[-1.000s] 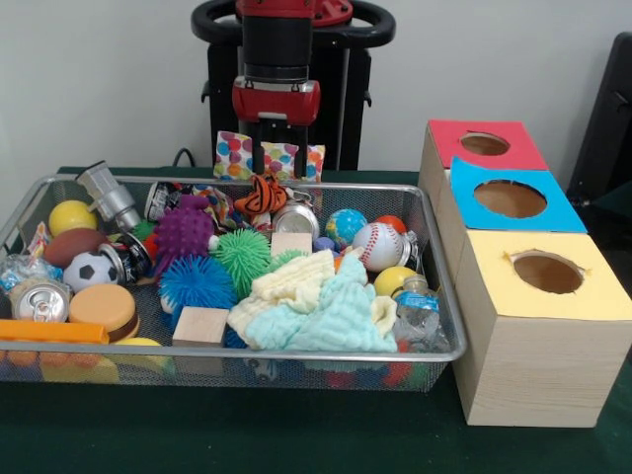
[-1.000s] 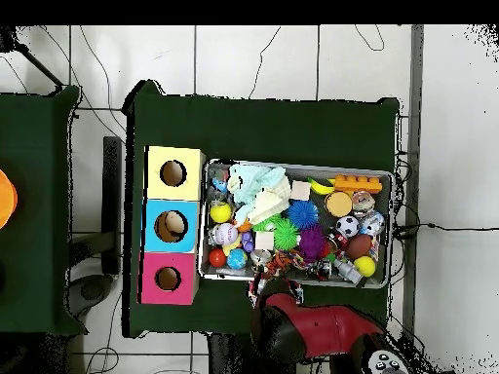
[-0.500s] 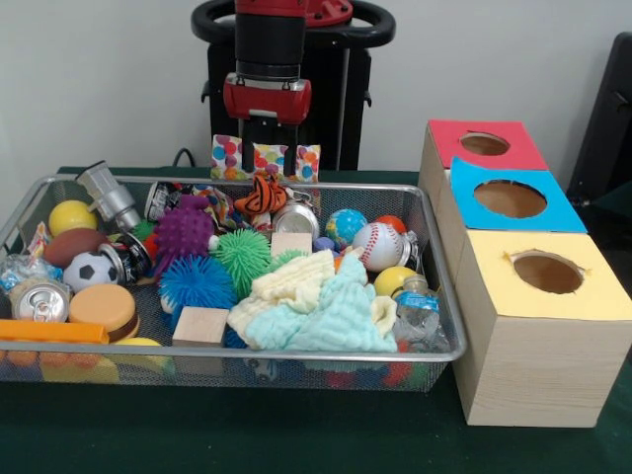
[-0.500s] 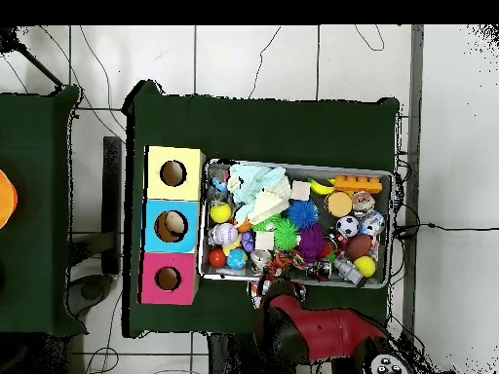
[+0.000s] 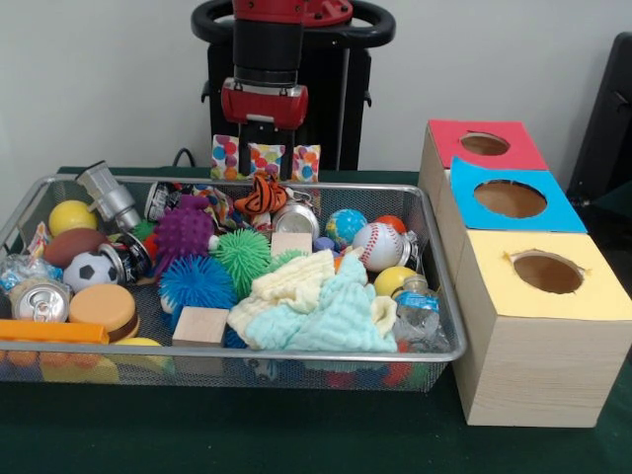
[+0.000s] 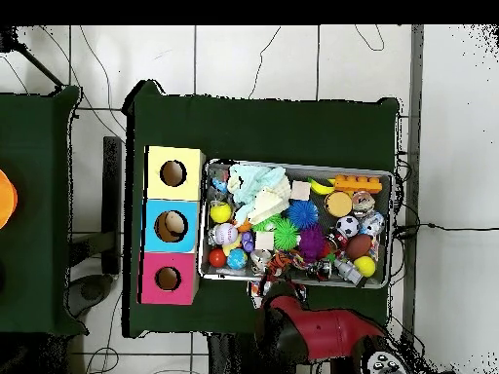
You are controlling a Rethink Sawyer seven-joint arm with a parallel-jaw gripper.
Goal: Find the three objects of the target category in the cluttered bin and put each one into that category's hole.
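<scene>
Gripper [image 5: 267, 161] of mine hangs above the far rim of the mesh bin [image 5: 296, 354], fingers spread wide with nothing in them. Striped orange tiger plush [image 5: 261, 196] sits just below by that rim. Red-topped hole [image 5: 484, 144] is off at the box row's far end.

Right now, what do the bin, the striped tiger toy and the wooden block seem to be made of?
The bin looks like silver wire mesh with a shiny metal rim. The striped tiger toy seems soft plush, fuzzy and matte. The wooden block appears to be pale unfinished wood.
</scene>
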